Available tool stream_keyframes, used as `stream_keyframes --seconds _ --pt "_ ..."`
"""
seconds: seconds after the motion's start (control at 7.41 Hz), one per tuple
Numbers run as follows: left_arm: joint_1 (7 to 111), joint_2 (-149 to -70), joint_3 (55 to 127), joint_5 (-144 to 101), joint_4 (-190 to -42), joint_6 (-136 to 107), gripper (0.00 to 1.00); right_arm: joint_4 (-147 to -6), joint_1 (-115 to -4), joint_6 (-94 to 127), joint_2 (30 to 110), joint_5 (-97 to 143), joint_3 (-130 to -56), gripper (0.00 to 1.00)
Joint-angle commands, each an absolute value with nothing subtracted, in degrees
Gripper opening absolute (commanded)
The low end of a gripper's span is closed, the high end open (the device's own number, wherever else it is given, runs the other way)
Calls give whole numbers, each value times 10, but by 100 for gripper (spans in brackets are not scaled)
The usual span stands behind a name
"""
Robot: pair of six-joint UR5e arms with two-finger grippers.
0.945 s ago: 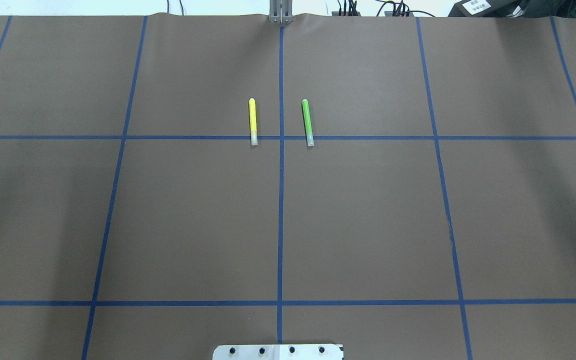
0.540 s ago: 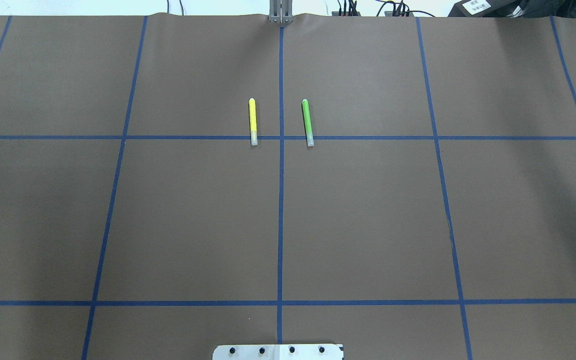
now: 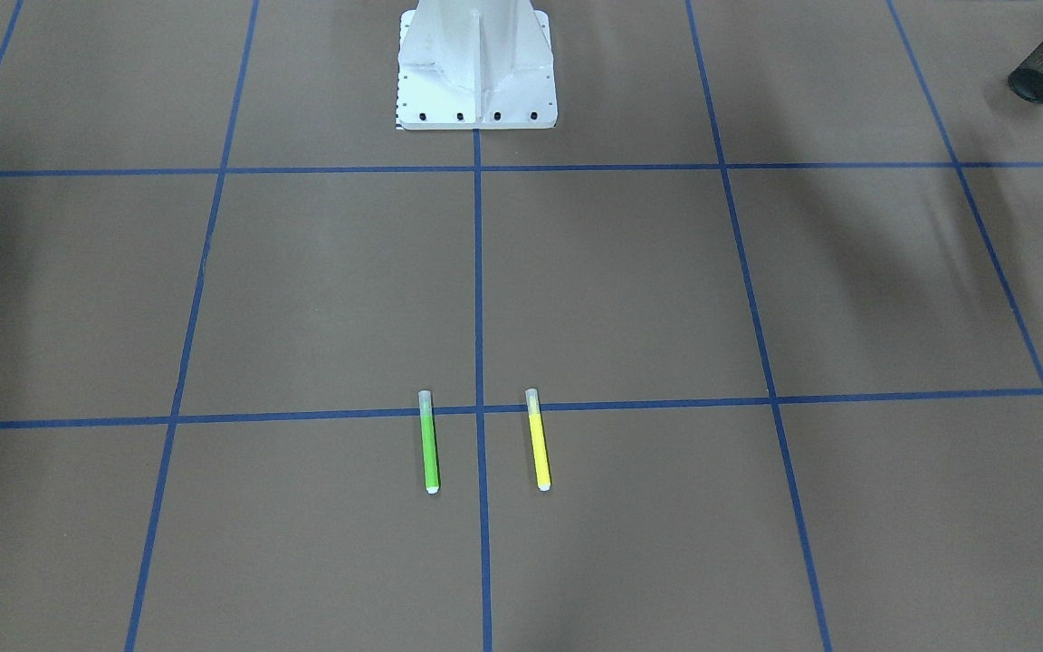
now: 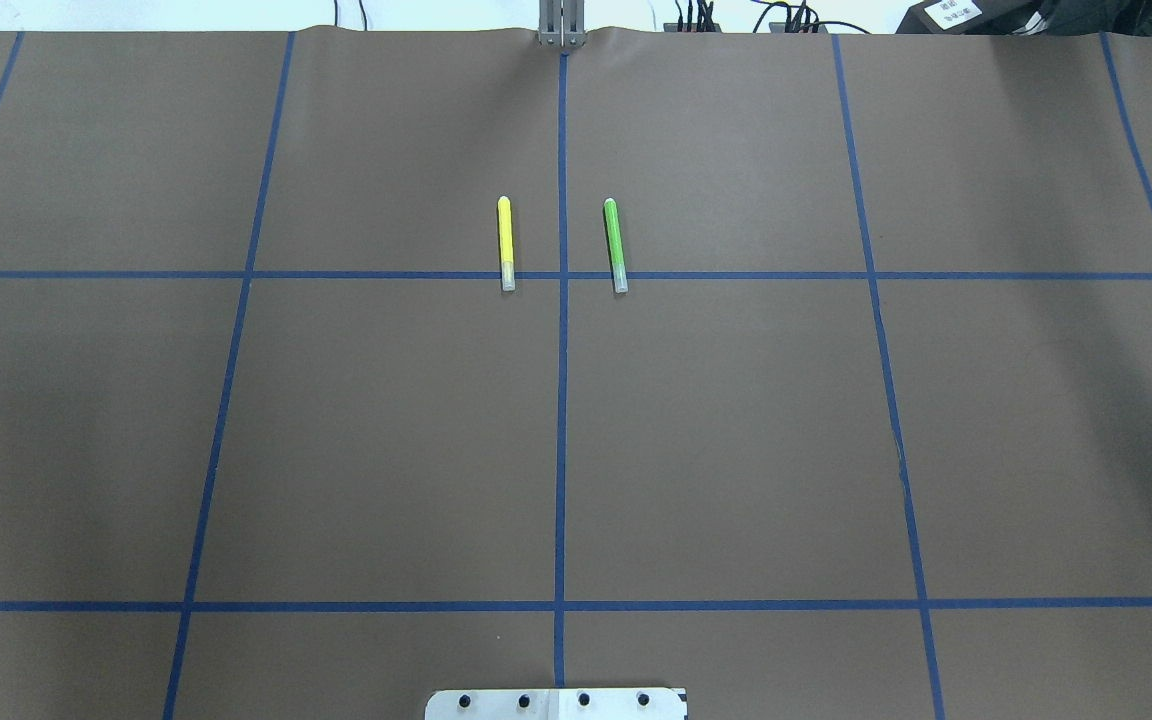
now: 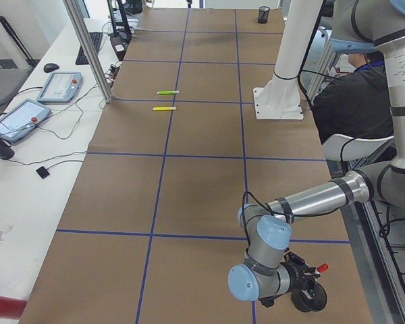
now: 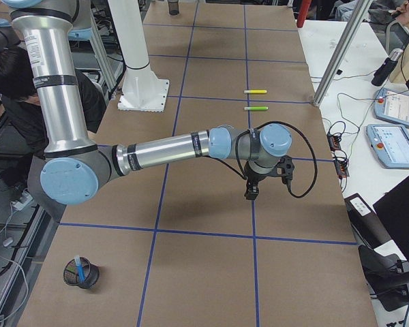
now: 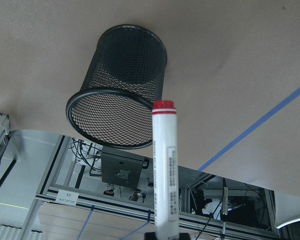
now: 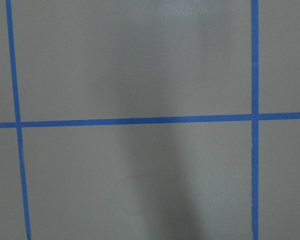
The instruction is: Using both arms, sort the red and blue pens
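The left gripper (image 5: 305, 268) clamps the seemingly light, stiff, slick white red-capped marker (image 7: 164, 170) low on its barrel, cap beside the black mesh cup (image 7: 121, 95); right gripper (image 6: 251, 194) opening: wide open.

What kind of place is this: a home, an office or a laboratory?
Probably a robotics laboratory: robot arms over a table with a taped blue grid, and control tablets on the side bench.

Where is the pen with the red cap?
The left arm's tool holds the red-capped pen. In the left wrist view its cap is near the rim of a black mesh cup, far out on the robot's left.
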State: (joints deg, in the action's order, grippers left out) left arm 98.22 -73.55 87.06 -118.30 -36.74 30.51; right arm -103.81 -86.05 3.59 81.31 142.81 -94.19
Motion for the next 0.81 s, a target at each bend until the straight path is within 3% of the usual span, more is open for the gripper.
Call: stream_keyframes --seconds 0.0,0.67 --pt "994 -735 842 -1182 -368 316 0 -1034 -861 37 817 1427 -942 100" --pt "1012 -735 815 -1182 -370 316 0 -1034 -858 41 815 1428 -942 100"
